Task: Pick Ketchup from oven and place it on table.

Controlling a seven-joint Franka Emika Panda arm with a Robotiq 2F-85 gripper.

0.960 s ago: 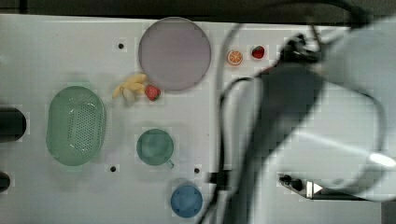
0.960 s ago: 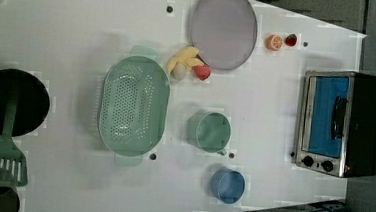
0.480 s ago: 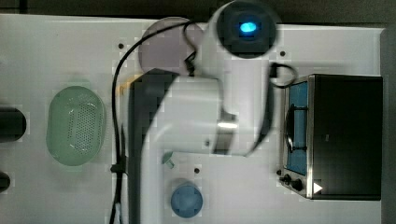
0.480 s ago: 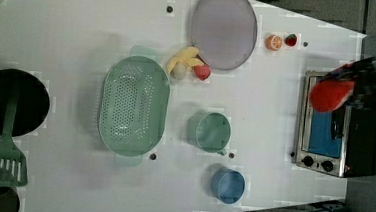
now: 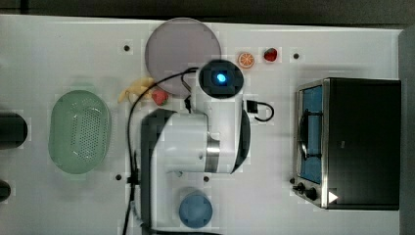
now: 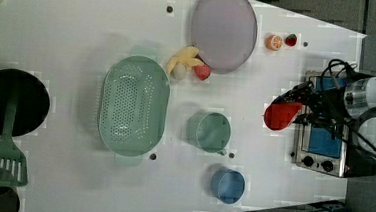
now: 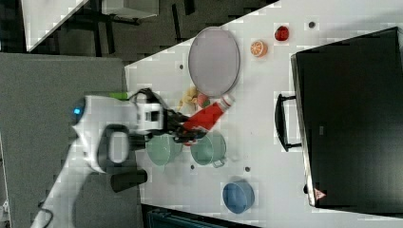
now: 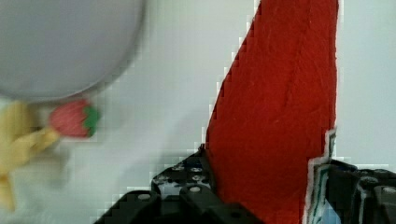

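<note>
My gripper (image 7: 183,128) is shut on the ketchup (image 7: 206,116), a red bottle whose white cap (image 7: 228,100) points away from the wrist. The bottle hangs tilted above the white table (image 7: 266,156), between the teal cup (image 7: 207,148) and the oven and short of the grey plate. In the left view the ketchup (image 6: 281,115) sits just off the oven (image 6: 323,143) front, with the gripper (image 6: 304,101) behind it. The wrist view has the ketchup (image 8: 280,116) between the black fingers (image 8: 187,189). In the top view the arm (image 5: 195,142) stands left of the oven (image 5: 352,142).
A grey plate (image 5: 183,54), banana (image 5: 134,89) and strawberry (image 5: 159,97) lie near the arm. An orange slice (image 5: 246,59) and another strawberry (image 5: 270,54) sit at the back. A green colander (image 5: 79,131) and blue cup (image 5: 195,209) are also on the table.
The arm has swung away from the oven toward the table's middle, carrying the ketchup. In the left view the bottle moved left and down, off the oven front.
</note>
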